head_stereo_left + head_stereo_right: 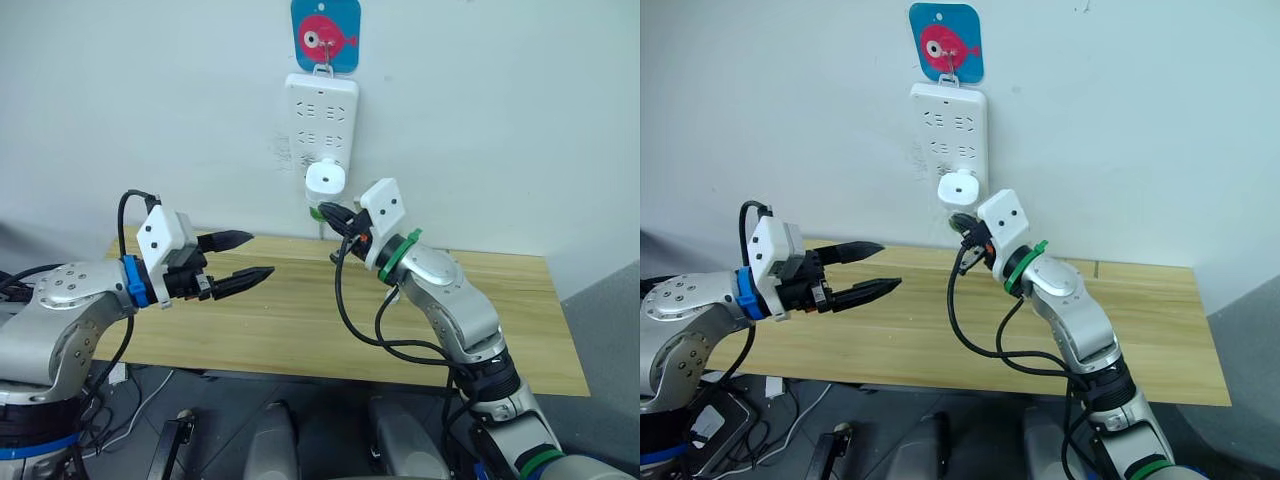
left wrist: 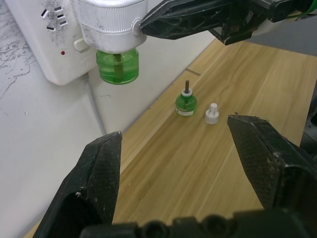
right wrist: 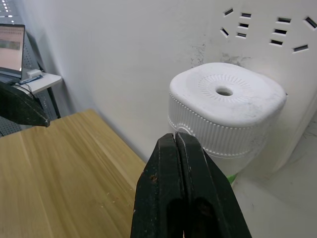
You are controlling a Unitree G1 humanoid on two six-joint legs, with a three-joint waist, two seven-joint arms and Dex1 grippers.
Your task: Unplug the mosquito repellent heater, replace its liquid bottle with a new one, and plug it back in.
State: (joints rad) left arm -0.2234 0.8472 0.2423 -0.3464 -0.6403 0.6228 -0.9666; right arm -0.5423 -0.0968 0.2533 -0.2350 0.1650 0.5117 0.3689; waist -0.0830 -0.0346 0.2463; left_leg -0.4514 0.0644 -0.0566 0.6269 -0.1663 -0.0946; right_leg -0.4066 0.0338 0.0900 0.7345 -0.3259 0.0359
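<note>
The white mosquito repellent heater (image 1: 325, 180) is plugged into the lower part of a wall power strip (image 1: 322, 115), with a green liquid bottle (image 2: 118, 65) screwed in under it. My right gripper (image 3: 176, 137) is shut with nothing in it, its tips against the round button on the heater's side, above the bottle. My left gripper (image 1: 242, 257) hovers open over the table's left part, well away from the heater. A second green bottle (image 2: 186, 103) with a brown wick stands on the table near the wall, beside a small white cap (image 2: 212, 113).
The wooden table (image 1: 290, 325) stands against the white wall. A blue hook plate with a pink fish (image 1: 325, 35) holds the power strip. Black cables (image 1: 350, 320) loop under my right forearm. A laptop (image 3: 11, 44) sits on a side stand.
</note>
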